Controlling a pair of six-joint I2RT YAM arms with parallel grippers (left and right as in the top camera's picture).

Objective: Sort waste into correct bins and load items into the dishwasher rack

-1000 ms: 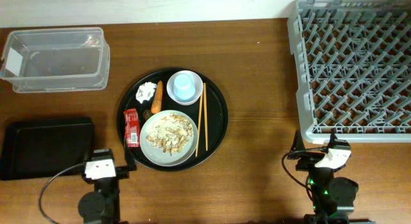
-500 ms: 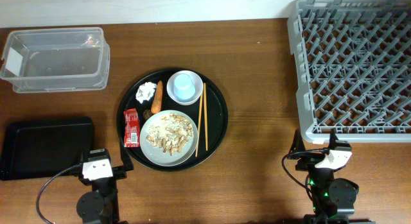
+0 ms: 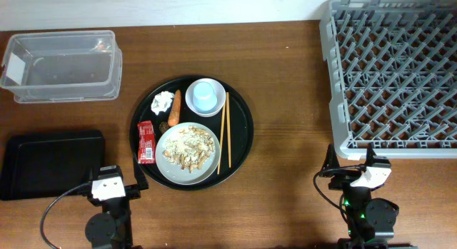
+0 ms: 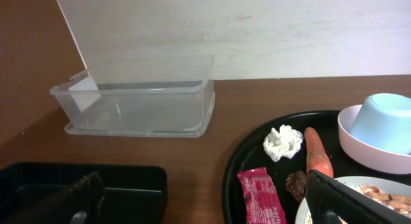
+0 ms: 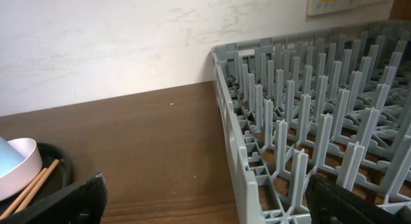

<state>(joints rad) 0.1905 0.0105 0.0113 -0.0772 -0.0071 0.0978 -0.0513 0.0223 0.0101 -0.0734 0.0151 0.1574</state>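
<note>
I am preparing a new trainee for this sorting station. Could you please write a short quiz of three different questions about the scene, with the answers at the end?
1. True or false: the light-blue cup sits in the bowl.
2. On the round black tray, what lies just left of the plate? A) chopsticks B) red wrapper C) tissue
3. How many items are in the dishwasher rack, as far as the overhead view shows it?

Key: 1 true; 2 B; 3 none.
</note>
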